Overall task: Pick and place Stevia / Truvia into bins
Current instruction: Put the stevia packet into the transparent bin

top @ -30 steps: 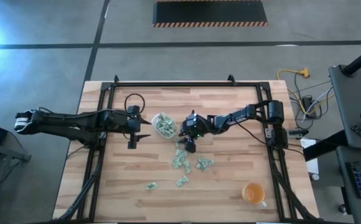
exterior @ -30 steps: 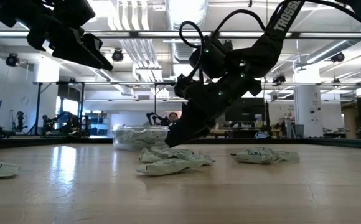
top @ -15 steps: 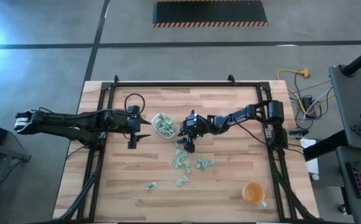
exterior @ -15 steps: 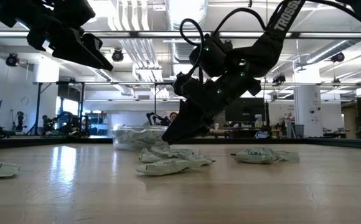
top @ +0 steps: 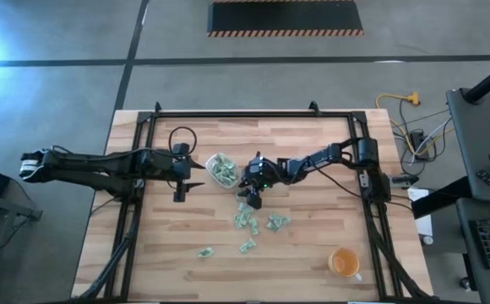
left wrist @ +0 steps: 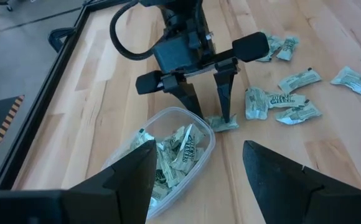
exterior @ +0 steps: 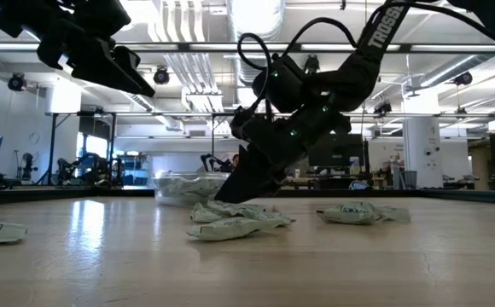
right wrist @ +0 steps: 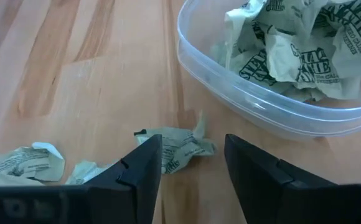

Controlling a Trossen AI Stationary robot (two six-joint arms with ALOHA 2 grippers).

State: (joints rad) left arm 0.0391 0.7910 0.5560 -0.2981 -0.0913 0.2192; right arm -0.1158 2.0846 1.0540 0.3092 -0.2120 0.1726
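Note:
The clear bin (top: 222, 169) (right wrist: 261, 106) stands mid-table with several green-and-white Stevia packets in it. More packets (top: 245, 219) (left wrist: 292, 99) lie loose on the wood, nearer the front edge. My right gripper (top: 247, 201) (right wrist: 190, 168) is open and low over the table beside the bin. One crumpled packet (right wrist: 177, 146) (left wrist: 223, 123) lies flat between its fingers. My left gripper (top: 196, 173) (left wrist: 199, 180) hangs open above the table, left of the bin, with nothing in it. My right gripper slants down from the table's right side, with a finger on either side of the crumpled packet. In the left wrist view one fingertip (left wrist: 228, 117) comes down at the packet's end (left wrist: 218, 124). I cannot tell whether it touches. The packet lies flat on the wood.
An orange cup (top: 344, 263) stands near the front right corner. A black frame (top: 228, 114) runs around the table's far and side edges. Bare wood lies along the near left part of the table.
My right gripper has eased a little down and toward the bin, staying open. The packets and the bin have kept their places.

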